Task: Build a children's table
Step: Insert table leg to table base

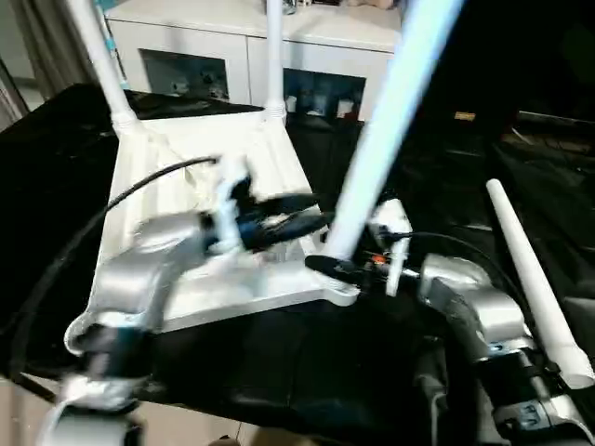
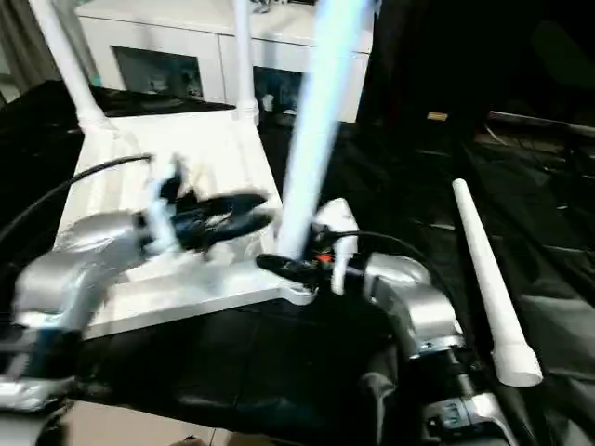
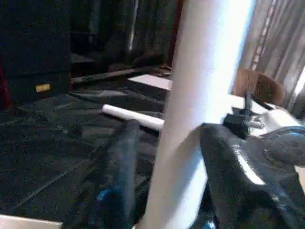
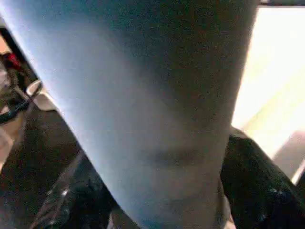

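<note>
The right gripper (image 1: 346,269) pinches the third leg (image 1: 386,130) upright in its corner socket of the upturned tabletop (image 1: 186,177), steadying it; the left gripper (image 1: 302,218) stands spread beside it.

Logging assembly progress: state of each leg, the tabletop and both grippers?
tabletop: upside down on the black cover
two far legs: upright in the far corner sockets
third leg: standing at the near corner socket
fourth leg: lying loose on the cover
right gripper: clamped on third leg's base
left gripper: open beside third leg
</note>
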Available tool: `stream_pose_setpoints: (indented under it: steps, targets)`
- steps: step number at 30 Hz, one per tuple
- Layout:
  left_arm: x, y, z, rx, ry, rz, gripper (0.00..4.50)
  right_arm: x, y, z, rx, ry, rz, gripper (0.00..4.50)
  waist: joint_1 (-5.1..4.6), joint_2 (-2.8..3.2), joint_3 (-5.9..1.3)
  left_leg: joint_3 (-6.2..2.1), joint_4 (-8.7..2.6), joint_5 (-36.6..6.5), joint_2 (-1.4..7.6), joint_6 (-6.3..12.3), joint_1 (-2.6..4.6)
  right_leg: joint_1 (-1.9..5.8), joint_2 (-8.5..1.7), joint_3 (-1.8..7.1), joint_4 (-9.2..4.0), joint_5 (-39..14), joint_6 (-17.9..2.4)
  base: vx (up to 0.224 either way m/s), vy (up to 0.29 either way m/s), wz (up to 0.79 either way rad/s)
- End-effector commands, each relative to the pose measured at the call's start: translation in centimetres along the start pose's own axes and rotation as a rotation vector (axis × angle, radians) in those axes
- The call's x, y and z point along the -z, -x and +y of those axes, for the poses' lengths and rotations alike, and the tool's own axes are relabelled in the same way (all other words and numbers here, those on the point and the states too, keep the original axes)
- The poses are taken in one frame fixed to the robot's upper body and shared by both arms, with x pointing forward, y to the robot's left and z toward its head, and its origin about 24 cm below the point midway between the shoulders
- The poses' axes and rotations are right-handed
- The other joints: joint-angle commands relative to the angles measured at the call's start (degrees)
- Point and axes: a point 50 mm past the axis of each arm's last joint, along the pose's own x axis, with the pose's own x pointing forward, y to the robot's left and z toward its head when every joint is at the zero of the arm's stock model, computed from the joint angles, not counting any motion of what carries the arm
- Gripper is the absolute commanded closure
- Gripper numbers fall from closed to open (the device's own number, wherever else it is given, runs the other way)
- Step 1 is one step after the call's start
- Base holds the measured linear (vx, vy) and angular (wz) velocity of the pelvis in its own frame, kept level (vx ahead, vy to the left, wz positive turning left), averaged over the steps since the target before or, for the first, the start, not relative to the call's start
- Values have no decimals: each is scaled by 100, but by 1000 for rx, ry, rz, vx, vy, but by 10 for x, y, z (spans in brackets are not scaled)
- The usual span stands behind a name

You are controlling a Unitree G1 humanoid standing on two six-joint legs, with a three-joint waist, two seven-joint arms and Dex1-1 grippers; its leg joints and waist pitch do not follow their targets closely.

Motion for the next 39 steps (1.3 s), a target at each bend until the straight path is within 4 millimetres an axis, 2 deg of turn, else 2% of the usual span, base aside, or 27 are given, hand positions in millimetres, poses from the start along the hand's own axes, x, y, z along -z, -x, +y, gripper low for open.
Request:
stream_pose_setpoints:
  steps: [1,4,6,11,14,15,19,22,24,25,29,31,39]
  targets:
    - [-2,-13,0,2,-3,2,185,-7,-8,8,-44,59,6,196,2,7,-335,-73,-334,-351,259,237,71,309,-376,268,-336,769,-1394,0,0,0]
    - [-11,-24,-4,39,17,-68,173,-4,-9,11,-59,74,29,196,7,6,-346,-73,-317,-247,264,296,68,317,-377,262,-314,1029,-1466,0,0,0]
    - [-15,-26,-6,57,20,-88,141,-3,-9,12,-60,74,32,196,1,-1,-349,-73,-310,-222,254,341,59,325,-375,259,-304,1093,-1492,0,0,0]
    - [-26,-27,-17,174,50,-158,101,1,-9,11,-52,74,54,205,-1,-1,-343,-68,-311,-266,271,367,63,320,-384,258,-306,1013,-1596,0,0,0]
    - [-25,-25,-24,241,48,-120,85,3,-9,10,-48,71,68,209,-1,7,-333,-72,-319,-324,273,364,78,312,-371,259,-321,837,-1532,0,0,0]
    - [-25,-25,-23,228,40,-120,57,4,-9,10,-47,73,73,216,-8,9,-328,-67,-319,-350,271,350,78,305,-364,261,-326,794,-1515,0,0,0]
    - [-32,-27,-15,164,14,-143,39,5,-10,10,-49,79,84,223,-6,5,-335,-76,-321,-376,277,290,79,314,-372,260,-323,811,-1472,0,0,0]
    - [-46,-25,-7,128,-3,-179,6,7,-10,11,-52,78,89,245,-1,-3,-337,-78,-319,-366,269,283,77,322,-371,259,-318,842,-1487,0,0,0]
    - [-52,-24,-6,116,-7,-196,0,8,-10,11,-53,78,92,249,0,-4,-335,-77,-318,-373,268,286,81,319,-374,257,-321,821,-1492,0,0,0]
    - [-58,-24,-4,107,-7,-213,23,9,-11,11,-52,79,96,252,4,-5,-337,-75,-311,-364,265,290,80,320,-379,261,-316,843,-1507,0,0,0]
    - [-65,-23,-1,86,1,-223,52,10,-11,11,-51,82,100,253,9,-2,-343,-75,-303,-325,258,307,75,325,-374,258,-310,886,-1517,0,0,0]
    - [-63,-25,1,63,25,-201,80,9,-11,10,-49,83,97,253,2,-8,-341,-72,-302,-304,261,317,75,319,-365,256,-305,909,-1515,0,0,0]
    - [-55,-24,8,-3,65,-121,146,6,-11,10,-50,92,93,253,11,-8,-344,-74,-300,-278,256,311,75,319,-365,256,-305,873,-1502,0,0,0]
